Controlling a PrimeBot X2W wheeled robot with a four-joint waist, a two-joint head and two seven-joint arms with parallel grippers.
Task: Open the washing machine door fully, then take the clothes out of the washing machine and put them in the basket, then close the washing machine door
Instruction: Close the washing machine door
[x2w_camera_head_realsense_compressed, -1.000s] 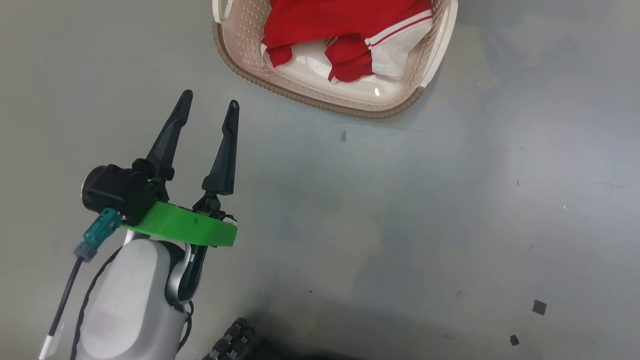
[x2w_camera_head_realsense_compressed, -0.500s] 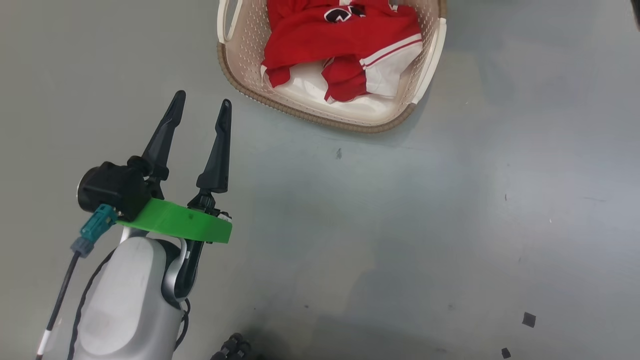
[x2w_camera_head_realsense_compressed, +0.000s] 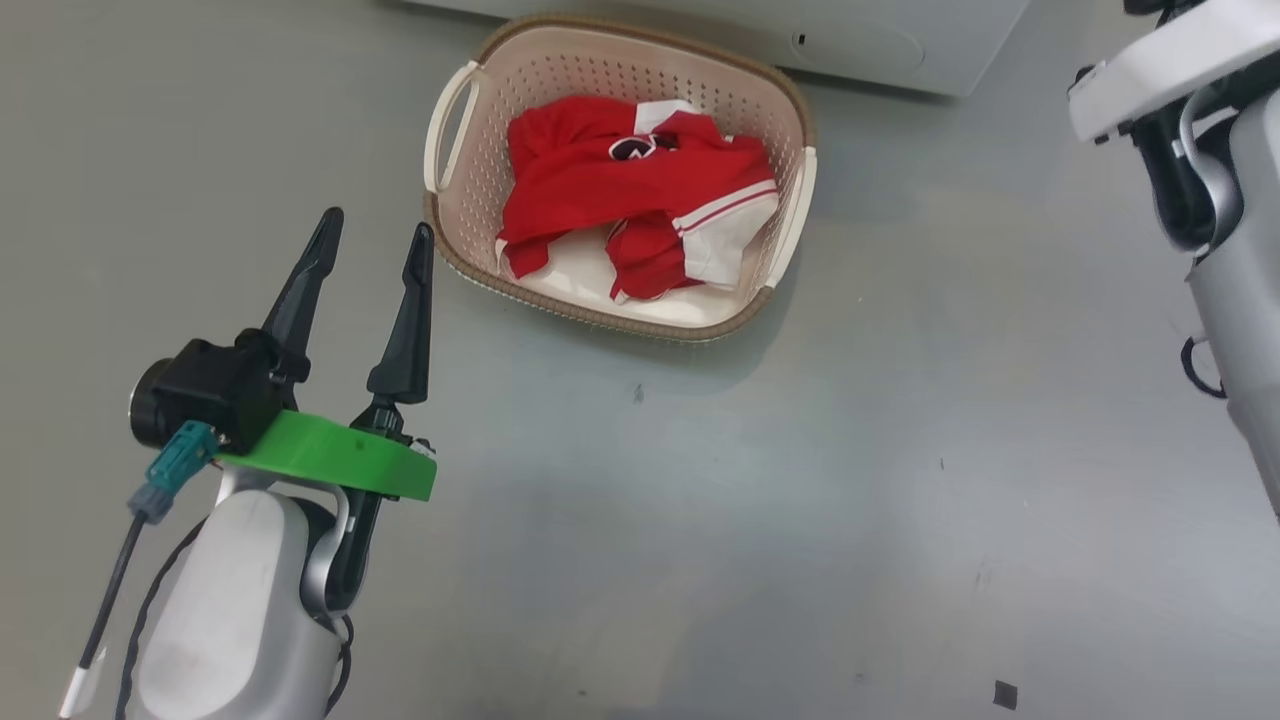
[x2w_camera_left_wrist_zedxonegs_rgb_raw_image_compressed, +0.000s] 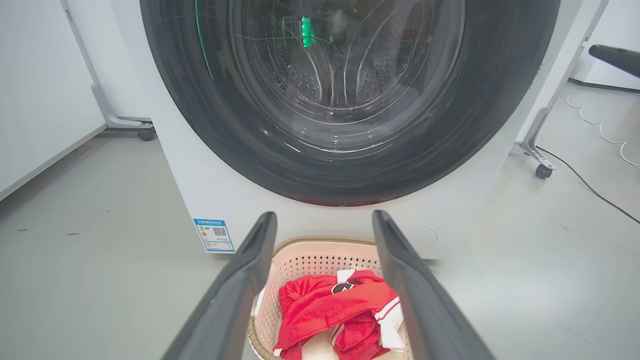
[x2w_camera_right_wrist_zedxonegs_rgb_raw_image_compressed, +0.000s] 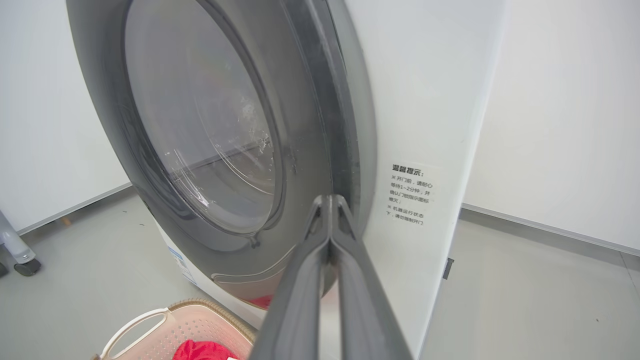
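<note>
Looking down on the grey floor: spotting the basket sitting there, just in front of the white base of the washing machine. Finding the clothes lying bunched inside the basket, red with white striped trim, leaving part of the cream bottom bare on the near side.

Holding the left hand spread wide, gripping nothing. Hanging it above the floor just left of the basket, fingers pointing toward the machine and standing apart from the brown rim. Looking along those fingers in the left wrist view: framing the basket and clothes between them, with the washing machine door rising above, its glossy black ring lying closed against the machine front. Seeing the speckled drum through the glass. Noting a blue sticker low on the white front, left of the basket.

Pressing the right hand fully together, finger against finger, carrying nothing. Pointing its tips at the door's edge, where the dark rim is meeting the white front; being unable to tell whether touching it or stopping just short. Noting a printed notice on the white front, just right of the tips.
</note>
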